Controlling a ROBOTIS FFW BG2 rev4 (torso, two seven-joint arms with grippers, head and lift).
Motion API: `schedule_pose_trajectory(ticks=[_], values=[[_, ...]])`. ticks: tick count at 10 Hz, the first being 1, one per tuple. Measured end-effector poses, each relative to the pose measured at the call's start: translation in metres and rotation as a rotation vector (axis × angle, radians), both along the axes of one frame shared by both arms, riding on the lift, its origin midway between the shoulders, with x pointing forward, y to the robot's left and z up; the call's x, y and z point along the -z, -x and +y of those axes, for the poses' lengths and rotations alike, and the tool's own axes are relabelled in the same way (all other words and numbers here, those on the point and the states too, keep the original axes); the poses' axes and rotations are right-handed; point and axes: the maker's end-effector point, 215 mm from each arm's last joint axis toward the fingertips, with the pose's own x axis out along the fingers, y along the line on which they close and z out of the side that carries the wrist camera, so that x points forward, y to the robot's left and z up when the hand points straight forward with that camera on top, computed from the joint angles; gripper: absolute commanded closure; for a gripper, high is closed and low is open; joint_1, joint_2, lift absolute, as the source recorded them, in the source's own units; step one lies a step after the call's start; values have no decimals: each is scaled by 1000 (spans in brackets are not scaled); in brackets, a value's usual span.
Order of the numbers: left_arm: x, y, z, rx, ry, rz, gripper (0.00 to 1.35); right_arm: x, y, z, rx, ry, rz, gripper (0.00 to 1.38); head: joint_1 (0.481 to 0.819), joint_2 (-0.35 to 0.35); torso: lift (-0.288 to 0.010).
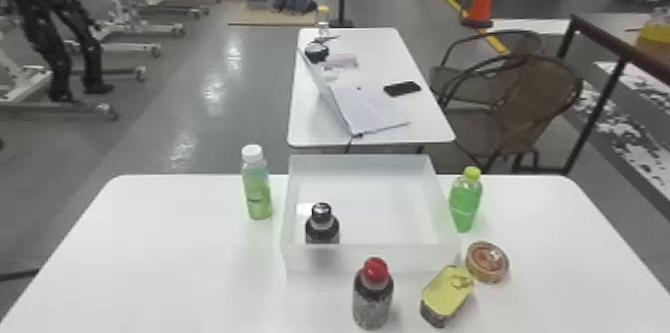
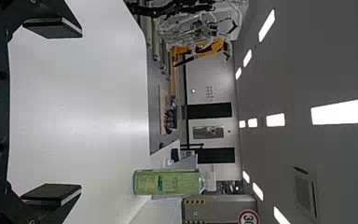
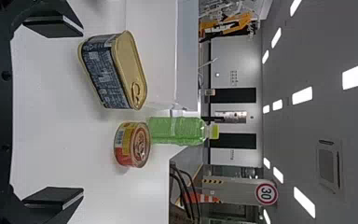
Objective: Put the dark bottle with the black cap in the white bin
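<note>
In the head view the dark bottle with the black cap (image 1: pixel 322 227) stands upright inside the white bin (image 1: pixel 373 258), near its front left corner; the front wall hides its lower part. In the left wrist view my left gripper (image 2: pixel 52 112) is open, its two fingers wide apart with bare table between them. My right gripper (image 3: pixel 53 113) is likewise open in the right wrist view, holding nothing, with a rectangular can and a round can beyond its fingers.
A red-capped dark bottle (image 1: pixel 373 297) stands before the bin. At the right are a yellow-topped can (image 1: pixel 445 293), a round can (image 1: pixel 487 261) and a green bottle (image 1: pixel 465 205). A white-capped bottle (image 1: pixel 257 192) stands left of the bin on the white table (image 1: pixel 164 257).
</note>
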Motion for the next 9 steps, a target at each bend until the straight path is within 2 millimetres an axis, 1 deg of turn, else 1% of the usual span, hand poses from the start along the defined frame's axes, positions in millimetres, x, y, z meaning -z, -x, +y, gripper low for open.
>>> schedule_pose_trajectory(ticks=[2,9], values=[[2,2,2,-6,5,-3,131,0,0,0,0,0,1,96,549,0,-100],[3,2,0,-4,11,-2,131,1,1,0,0,0,3,96,549,0,-100]])
